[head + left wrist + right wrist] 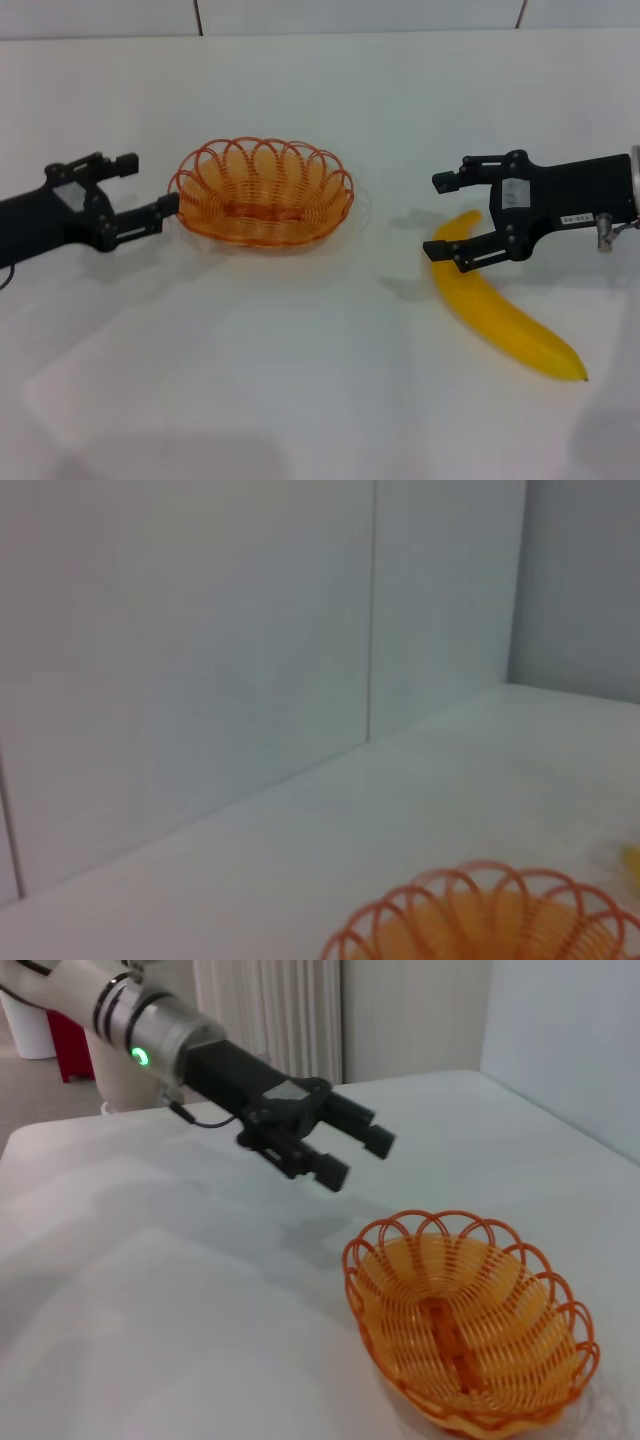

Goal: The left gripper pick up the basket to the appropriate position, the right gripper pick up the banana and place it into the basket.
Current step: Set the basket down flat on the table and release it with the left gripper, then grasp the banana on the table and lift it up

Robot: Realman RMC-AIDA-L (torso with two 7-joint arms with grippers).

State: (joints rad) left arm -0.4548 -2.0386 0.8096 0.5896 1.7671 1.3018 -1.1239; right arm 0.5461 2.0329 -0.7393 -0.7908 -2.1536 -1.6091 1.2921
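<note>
- The left pincer (pixel 148 185) hovers just beside the near end of the basket (pixel 263 192), on the robot's left of it, with its fingers spread apart and nothing between them.
- One of its fingertips (pixel 166 206) reaches to the basket's scalloped rim; whether it touches the wire I cannot tell. The other finger sits higher and apart from the rim.
- In the right wrist view the left pincer (pixel 357 1154) hangs above the table (pixel 150 1290), off the basket (pixel 470 1335) and raised over it, its fingers parted; the green light (pixel 141 1057) glows on the grey-white segment of the arm.
- The basket stands upright on the white table (pixel 320 400) with nothing in it. In the left wrist view only part of its orange looped rim (pixel 480 920) shows, with the white wall panels (pixel 200 640) behind.
- The right pincer (pixel 441 216) is open and holds nothing. It sits over the stem end of the banana (pixel 500 310), one finger above the stem and the other low across it.
- The banana lies flat on the table, its stem towards the right pincer and its far tip pointing away towards the robot's right and nearer the table's front edge.
- The banana and the basket are well apart, with bare table between them; the two pincers face each other across the basket.
</note>
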